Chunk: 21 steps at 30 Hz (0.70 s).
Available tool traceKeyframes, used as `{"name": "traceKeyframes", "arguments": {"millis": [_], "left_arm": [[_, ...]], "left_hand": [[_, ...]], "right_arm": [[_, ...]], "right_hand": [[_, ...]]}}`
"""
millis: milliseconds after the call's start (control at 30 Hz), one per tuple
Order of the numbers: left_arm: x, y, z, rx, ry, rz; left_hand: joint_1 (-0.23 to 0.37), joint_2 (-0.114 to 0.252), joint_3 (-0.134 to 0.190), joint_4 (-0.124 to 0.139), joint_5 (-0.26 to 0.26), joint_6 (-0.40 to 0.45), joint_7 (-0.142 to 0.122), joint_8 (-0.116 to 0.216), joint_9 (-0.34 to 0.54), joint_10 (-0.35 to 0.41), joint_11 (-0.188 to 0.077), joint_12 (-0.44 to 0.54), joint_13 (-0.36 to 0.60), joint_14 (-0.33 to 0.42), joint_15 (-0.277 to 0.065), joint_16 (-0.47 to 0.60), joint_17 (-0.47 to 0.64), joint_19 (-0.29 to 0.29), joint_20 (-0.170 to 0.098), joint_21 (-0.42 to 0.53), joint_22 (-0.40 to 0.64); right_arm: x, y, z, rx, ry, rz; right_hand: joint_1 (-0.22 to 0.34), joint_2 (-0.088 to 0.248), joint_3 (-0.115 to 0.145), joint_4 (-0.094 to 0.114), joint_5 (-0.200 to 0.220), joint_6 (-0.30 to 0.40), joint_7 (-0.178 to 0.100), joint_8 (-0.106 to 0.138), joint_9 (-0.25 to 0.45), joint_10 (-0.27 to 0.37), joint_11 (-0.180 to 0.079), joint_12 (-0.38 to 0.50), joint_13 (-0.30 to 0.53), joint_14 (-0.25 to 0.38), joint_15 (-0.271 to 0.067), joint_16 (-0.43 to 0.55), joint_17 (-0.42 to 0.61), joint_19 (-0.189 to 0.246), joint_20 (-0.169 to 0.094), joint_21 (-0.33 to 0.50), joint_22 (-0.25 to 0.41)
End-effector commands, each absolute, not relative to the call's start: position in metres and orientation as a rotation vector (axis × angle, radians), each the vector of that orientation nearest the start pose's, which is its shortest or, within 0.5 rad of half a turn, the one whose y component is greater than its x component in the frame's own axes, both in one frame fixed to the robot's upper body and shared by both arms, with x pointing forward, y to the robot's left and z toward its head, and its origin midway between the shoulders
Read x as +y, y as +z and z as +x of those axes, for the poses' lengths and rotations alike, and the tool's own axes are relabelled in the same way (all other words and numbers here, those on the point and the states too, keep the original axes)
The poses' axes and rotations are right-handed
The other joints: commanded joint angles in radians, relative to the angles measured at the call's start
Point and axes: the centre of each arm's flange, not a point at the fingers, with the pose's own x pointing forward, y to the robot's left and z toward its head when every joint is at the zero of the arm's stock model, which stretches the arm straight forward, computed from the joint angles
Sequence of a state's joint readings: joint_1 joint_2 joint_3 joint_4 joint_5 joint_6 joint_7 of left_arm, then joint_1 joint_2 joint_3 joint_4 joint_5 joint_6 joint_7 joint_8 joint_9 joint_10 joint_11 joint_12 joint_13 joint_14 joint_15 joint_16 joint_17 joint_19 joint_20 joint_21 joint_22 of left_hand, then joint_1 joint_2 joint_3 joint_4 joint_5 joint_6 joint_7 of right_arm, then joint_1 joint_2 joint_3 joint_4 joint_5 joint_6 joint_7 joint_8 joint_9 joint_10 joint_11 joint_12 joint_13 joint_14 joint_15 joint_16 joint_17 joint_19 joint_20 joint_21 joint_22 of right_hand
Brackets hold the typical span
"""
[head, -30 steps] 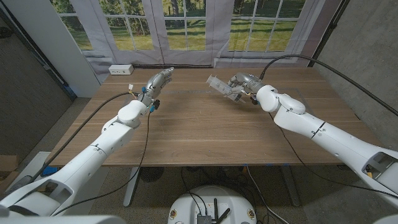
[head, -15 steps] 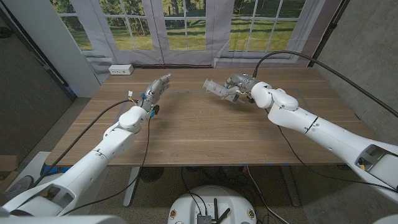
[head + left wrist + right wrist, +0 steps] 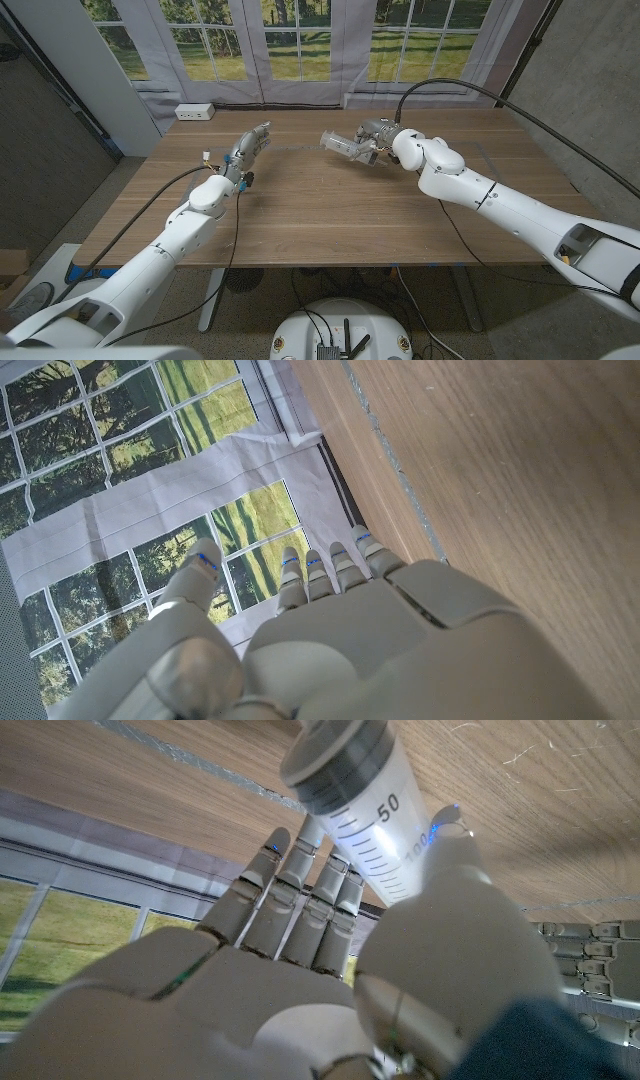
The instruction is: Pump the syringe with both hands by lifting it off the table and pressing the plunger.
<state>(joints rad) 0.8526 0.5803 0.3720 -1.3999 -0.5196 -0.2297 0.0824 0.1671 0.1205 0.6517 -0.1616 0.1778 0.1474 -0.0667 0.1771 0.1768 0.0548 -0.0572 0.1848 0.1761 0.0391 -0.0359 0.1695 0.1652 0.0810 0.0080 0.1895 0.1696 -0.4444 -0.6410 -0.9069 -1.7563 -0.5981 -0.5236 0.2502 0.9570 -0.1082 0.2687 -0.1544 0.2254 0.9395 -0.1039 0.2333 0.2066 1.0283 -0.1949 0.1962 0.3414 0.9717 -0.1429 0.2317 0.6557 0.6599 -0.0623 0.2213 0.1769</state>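
Clear plastic syringe (image 3: pixel 340 145) is lifted above the tabletop (image 3: pixel 320 205) at upper centre of the frame, pinched by the right hand (image 3: pixel 378 136) fingers (image 3: pixel 300 890). Left hand (image 3: pixel 252 140), fingers loosely straight and empty, must likely approach to pull the plunger.
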Motion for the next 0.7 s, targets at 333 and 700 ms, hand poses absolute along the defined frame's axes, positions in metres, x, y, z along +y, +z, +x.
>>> {"name": "traceKeyframes", "arguments": {"millis": [333, 700], "left_arm": [[0.312, -0.021, 0.649, -0.601, -0.109, 0.028], [0.308, -0.019, 0.653, -0.604, -0.126, 0.025]], "left_hand": [[0.003, 0.009, -0.005, -0.001, -0.002, -0.009, 0.008, -0.001, 0.001, -0.012, -0.005, 0.004, 0.002, -0.006, -0.029, 0.005, 0.002, 0.003, -0.017, 0.002, 0.003], [0.003, 0.01, -0.006, 0.0, -0.002, -0.009, 0.014, 0.001, 0.001, -0.013, -0.005, 0.004, 0.002, -0.006, -0.03, 0.006, 0.001, 0.002, -0.018, 0.002, 0.003]], "right_arm": [[-0.087, 0.063, 0.628, -0.433, 0.069, -1.59], [-0.078, 0.054, 0.635, -0.449, 0.065, -1.621]], "right_hand": [[0.158, 0.229, 0.001, 0.004, 0.005, 0.05, -0.055, 0.005, 0.005, -0.005, 0.001, 0.006, 0.002, -0.005, -0.093, -0.003, 0.005, 0.009, -0.122, 0.0, 0.002], [0.154, 0.226, 0.002, 0.001, 0.006, 0.044, -0.054, 0.003, 0.005, -0.012, 0.002, 0.003, 0.0, -0.015, -0.091, -0.009, 0.003, 0.008, -0.121, -0.002, 0.002]]}}
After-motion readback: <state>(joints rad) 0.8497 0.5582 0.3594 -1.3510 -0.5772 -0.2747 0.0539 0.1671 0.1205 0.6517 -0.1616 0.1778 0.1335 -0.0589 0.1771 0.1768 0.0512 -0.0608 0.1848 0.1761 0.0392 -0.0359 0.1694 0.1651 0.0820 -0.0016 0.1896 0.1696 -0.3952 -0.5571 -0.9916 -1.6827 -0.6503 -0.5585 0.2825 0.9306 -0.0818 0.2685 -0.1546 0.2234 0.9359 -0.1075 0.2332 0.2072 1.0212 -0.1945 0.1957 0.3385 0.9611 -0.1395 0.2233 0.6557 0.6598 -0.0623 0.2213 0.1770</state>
